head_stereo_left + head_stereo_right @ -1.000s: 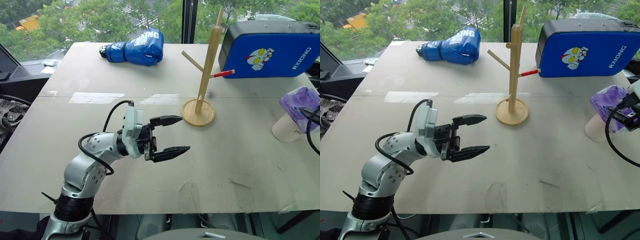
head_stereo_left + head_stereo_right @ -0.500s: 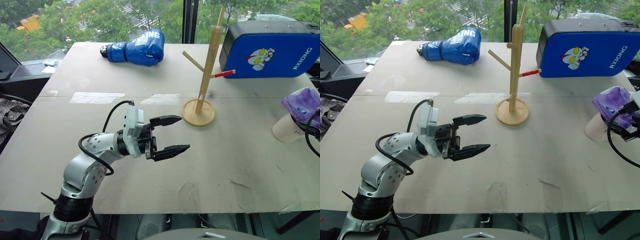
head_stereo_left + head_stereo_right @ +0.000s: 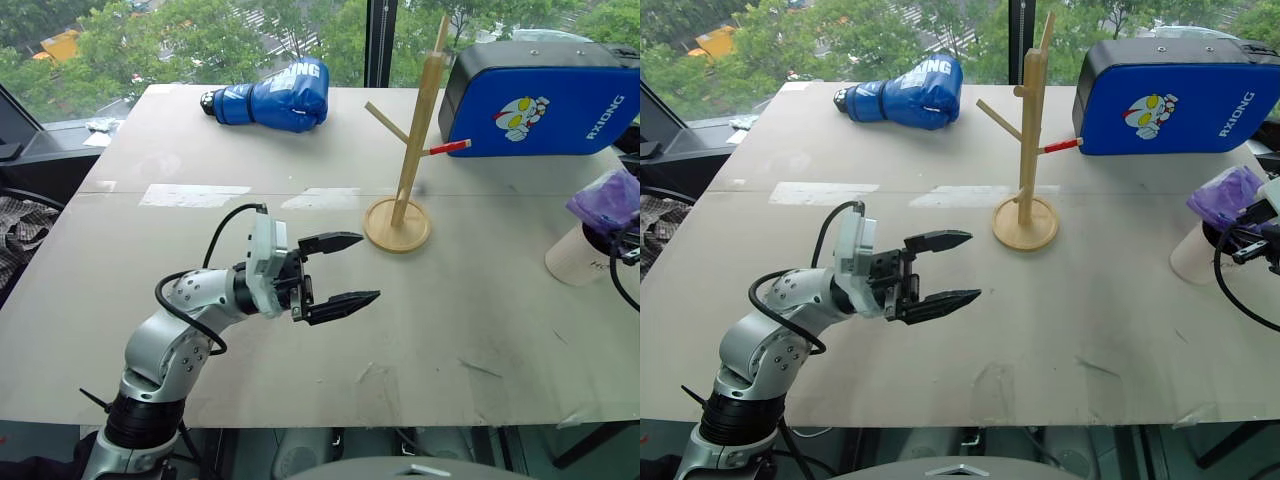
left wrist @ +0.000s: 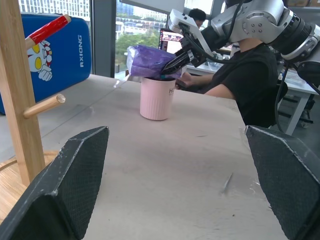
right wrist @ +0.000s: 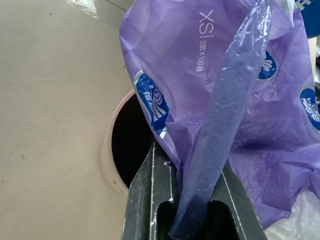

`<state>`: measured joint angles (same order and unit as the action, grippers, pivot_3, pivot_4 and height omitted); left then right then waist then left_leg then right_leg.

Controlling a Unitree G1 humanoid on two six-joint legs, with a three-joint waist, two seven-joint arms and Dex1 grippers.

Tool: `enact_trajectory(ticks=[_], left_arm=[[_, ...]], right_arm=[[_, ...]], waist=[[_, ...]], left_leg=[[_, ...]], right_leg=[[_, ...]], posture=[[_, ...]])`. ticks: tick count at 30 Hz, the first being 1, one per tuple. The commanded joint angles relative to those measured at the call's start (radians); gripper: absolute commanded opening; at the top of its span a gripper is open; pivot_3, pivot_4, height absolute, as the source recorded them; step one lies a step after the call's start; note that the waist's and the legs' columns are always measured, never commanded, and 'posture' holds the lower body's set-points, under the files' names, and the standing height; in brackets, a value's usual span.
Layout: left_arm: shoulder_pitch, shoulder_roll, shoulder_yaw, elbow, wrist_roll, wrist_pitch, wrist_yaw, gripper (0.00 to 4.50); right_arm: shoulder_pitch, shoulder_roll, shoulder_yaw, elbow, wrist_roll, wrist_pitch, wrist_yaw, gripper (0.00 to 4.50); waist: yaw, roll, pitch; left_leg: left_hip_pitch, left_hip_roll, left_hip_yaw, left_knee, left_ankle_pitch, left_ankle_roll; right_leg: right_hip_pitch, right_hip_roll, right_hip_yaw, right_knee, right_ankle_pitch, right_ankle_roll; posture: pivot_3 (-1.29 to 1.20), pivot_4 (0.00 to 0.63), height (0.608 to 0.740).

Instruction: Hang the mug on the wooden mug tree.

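The cream-white mug (image 3: pixel 577 262) stands upright at the table's far right, its dark inside (image 5: pixel 127 142) partly covered by a purple tissue pack (image 5: pixel 215 90) resting on its rim. My right gripper (image 4: pixel 170 67) is shut on a fold of that pack's plastic wrapper, just above the mug's mouth. The wooden mug tree (image 3: pixel 412 130) stands on its round base at the centre back, one peg red-tipped (image 3: pixel 450 147). My left gripper (image 3: pixel 368 267) hovers open over the table's middle, pointing toward the right, with nothing between its fingers.
A blue boxing glove (image 3: pixel 272 95) lies at the back left and a blue padded shield (image 3: pixel 540 98) stands behind the mug tree. A person in black (image 4: pixel 240 80) sits beyond the table's right side. The table's near edge (image 3: pixel 330 425) runs just under my left arm.
My right gripper has shut on the tissue pack's wrapper and moved slightly right and down; the pack has shifted right with it. The left arm has kept still.
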<state>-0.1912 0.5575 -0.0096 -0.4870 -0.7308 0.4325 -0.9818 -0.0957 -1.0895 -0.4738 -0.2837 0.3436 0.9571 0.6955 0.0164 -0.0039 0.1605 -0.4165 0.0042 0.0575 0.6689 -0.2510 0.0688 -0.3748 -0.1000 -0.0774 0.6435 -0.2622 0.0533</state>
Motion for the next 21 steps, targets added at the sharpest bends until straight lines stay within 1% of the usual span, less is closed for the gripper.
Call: enact_trajectory(ticks=[1,4,6,8,9,13,14,17,18,21], left_arm=[[0.003,0.005,0.016,-0.023,-0.006,-0.023,-0.011,4.50],[0.002,0.002,0.015,-0.015,-0.004,-0.031,-0.017,4.50],[0.000,-0.004,0.010,-0.008,0.001,-0.037,-0.021,4.50],[-0.001,-0.007,0.007,-0.002,0.003,-0.041,-0.023,4.50],[-0.003,-0.008,0.005,0.003,0.004,-0.044,-0.027,4.50],[-0.006,-0.009,0.002,0.019,0.008,-0.055,-0.039,4.50],[-0.006,-0.009,0.002,0.020,0.007,-0.056,-0.040,4.50],[-0.004,-0.009,0.002,0.016,0.006,-0.055,-0.041,4.50],[-0.004,-0.008,0.002,0.015,0.005,-0.054,-0.041,4.50],[-0.011,-0.003,0.009,0.017,-0.002,-0.048,-0.046,4.50]], right_arm=[[-0.030,0.005,-0.106,-0.042,-0.003,-0.005,-0.035,0.07],[-0.036,0.023,-0.188,-0.030,-0.028,0.014,-0.090,0.07],[-0.009,0.048,-0.260,-0.011,-0.048,0.046,-0.126,0.07],[0.009,0.069,-0.300,-0.006,-0.053,0.073,-0.144,0.07],[0.045,0.086,-0.316,0.001,-0.062,0.077,-0.147,0.07],[0.150,0.167,-0.353,0.027,-0.106,0.081,-0.204,0.07],[0.179,0.203,-0.353,0.032,-0.110,0.076,-0.215,0.07],[0.281,0.278,-0.309,0.067,-0.144,0.000,-0.230,0.07],[0.295,0.289,-0.300,0.087,-0.157,-0.027,-0.242,0.37],[0.346,0.307,-0.266,0.156,-0.175,-0.110,-0.227,1.49]], waist=[[0.000,0.000,0.000],[0.001,0.000,0.000],[0.004,0.000,0.000],[0.008,0.000,0.000],[0.007,0.000,0.000],[0.010,0.000,-0.001],[0.009,0.000,-0.001],[0.006,0.001,-0.002],[0.004,0.001,-0.002],[-0.002,0.003,-0.003]], left_leg=[[0.000,0.000,0.000,0.000,0.000,0.000],[0.000,0.000,0.000,0.000,0.000,0.000],[0.000,0.000,0.000,0.000,0.000,0.000],[0.000,0.000,0.000,0.000,0.000,0.000],[0.000,0.000,0.001,0.000,0.000,0.000],[0.000,0.000,0.001,0.000,0.000,0.000],[0.000,0.000,0.002,0.000,0.000,0.000],[0.001,0.000,0.002,0.000,0.000,0.000],[0.001,0.000,0.002,0.000,0.000,0.000],[0.002,0.000,0.004,0.000,0.000,0.000]], right_leg=[[0.000,0.000,0.000,0.000,0.000,0.000],[0.000,0.001,0.000,0.000,0.000,0.000],[0.000,0.001,0.000,0.000,0.000,0.000],[0.000,0.002,-0.001,0.000,0.000,0.000],[0.000,0.002,-0.001,0.000,0.000,0.000],[0.000,0.003,0.000,0.000,0.000,0.000],[0.000,0.003,0.001,0.000,0.000,0.000],[0.000,0.003,0.002,0.001,0.000,0.000],[0.000,0.003,0.002,0.001,0.000,0.000],[0.000,0.004,0.005,0.001,0.000,0.000]], posture=[[0.00,0.150,0.731],[0.00,0.150,0.731],[0.00,0.150,0.731],[0.00,0.150,0.731],[0.00,0.150,0.731],[0.00,0.150,0.731],[0.00,0.150,0.731],[0.00,0.150,0.731],[0.00,0.150,0.731],[0.00,0.150,0.731]])
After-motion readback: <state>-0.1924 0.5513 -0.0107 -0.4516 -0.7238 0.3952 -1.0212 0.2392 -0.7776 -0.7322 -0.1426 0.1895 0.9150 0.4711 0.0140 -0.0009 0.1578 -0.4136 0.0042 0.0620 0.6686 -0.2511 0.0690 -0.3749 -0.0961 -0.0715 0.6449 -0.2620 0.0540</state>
